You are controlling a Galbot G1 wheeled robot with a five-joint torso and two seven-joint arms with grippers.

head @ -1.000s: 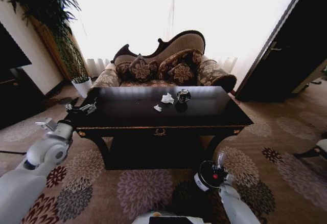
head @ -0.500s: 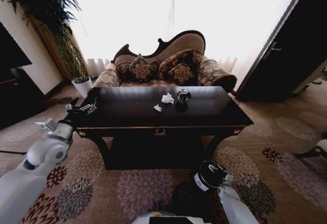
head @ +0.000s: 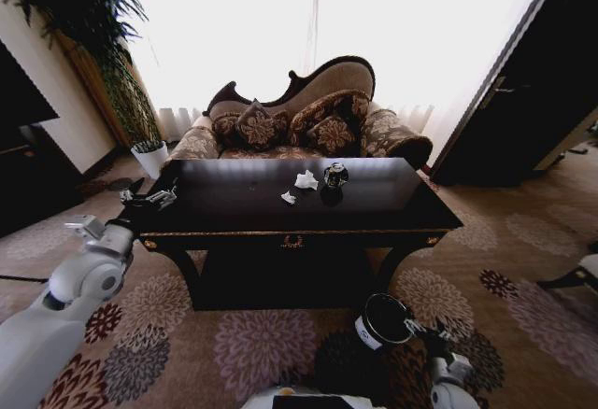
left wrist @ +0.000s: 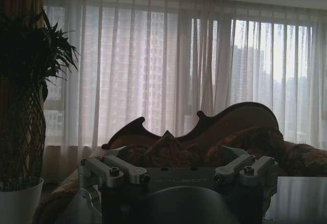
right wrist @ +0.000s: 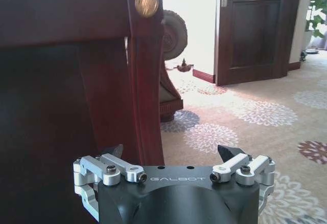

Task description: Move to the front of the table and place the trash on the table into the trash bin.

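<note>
**Inspector:** Where are the task items sitting?

**Assistant:** The table (head: pixel 234 213) is standing straight ahead at twelve o'clock, its gold emblem (head: pixel 293 239) centred on the front rail. The trash is lying toward the far side of the top: a crumpled white paper wad (head: pixel 306 180), a smaller white scrap (head: pixel 289 198) just beside it at about seven o'clock, and a dark shiny round piece (head: pixel 335 176) near it at three o'clock. The trash bin (head: pixel 384 320) is resting on the patterned carpet (head: pixel 486 269) in front of the table, at about five o'clock from the emblem.

**Inspector:** And the grippers?

**Assistant:** The left gripper (head: pixel 155 196) is hovering at the table's left end, at about nine o'clock from the trash; its fingers are standing wide open. The right gripper (right wrist: pixel 172 155) is hanging low beside a table leg (right wrist: pixel 145 81), its fingertips (right wrist: pixel 228 152) spread wide apart and holding nothing.

**Inspector:** Surroundings?

**Assistant:** A carved sofa (head: pixel 299 115) is sitting behind the table.
</note>
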